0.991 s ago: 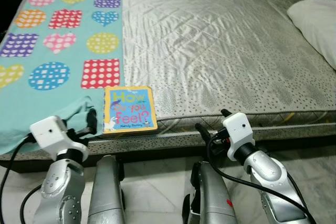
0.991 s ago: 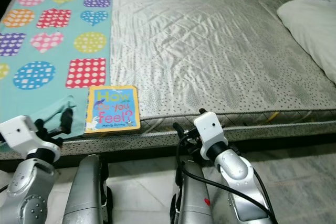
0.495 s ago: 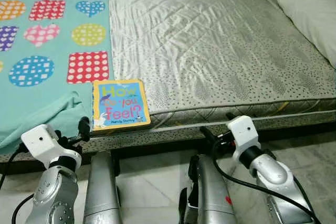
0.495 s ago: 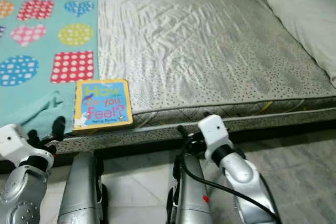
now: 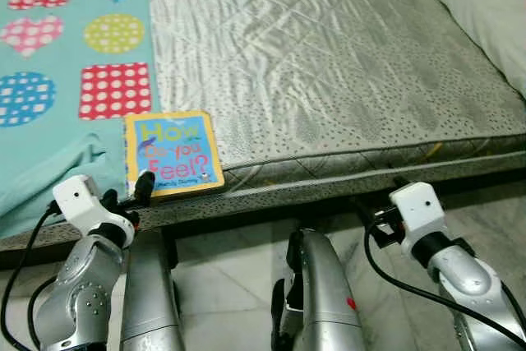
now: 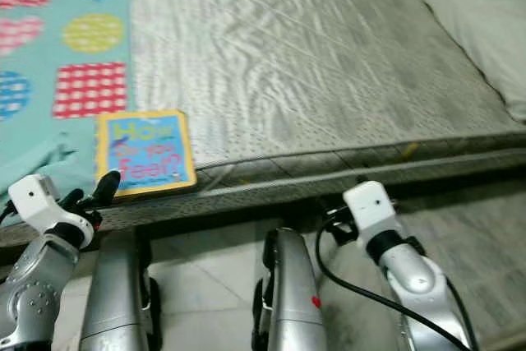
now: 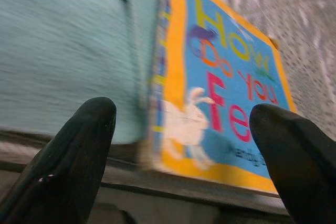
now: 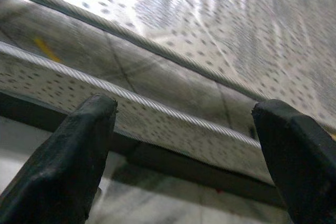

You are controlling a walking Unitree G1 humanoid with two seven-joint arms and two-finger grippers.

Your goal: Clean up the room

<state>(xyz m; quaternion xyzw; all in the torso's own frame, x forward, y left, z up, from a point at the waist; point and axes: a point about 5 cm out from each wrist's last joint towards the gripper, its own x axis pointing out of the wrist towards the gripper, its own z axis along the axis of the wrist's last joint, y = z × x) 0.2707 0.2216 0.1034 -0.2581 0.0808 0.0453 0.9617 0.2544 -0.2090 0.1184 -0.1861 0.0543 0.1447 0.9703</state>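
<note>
A children's board book point(image 5: 173, 154), yellow-edged with "How Do You Feel?" on a blue cover, lies flat at the near edge of the bed, partly on a teal blanket point(image 5: 49, 121). My left gripper point(image 5: 127, 193) is open just in front of the book's near left corner, one fingertip point(image 5: 146, 182) at its edge. In the left wrist view the book point(image 7: 226, 93) lies between the spread fingers of the left gripper point(image 7: 184, 114), untouched. My right gripper point(image 5: 382, 203) is open and empty below the mattress edge point(image 8: 173, 103), on the right.
The grey quilted mattress point(image 5: 329, 63) spreads ahead, with a white pillow point(image 5: 485, 6) at the far right. The teal blanket carries coloured hearts, circles and squares. Below the bed frame is pale marble floor point(image 5: 230, 277), where my silver legs stand.
The view has shifted, so the bed sits further left and nearer. My left gripper has closed in on the book's near corner. My right gripper has dropped lower and to the right.
</note>
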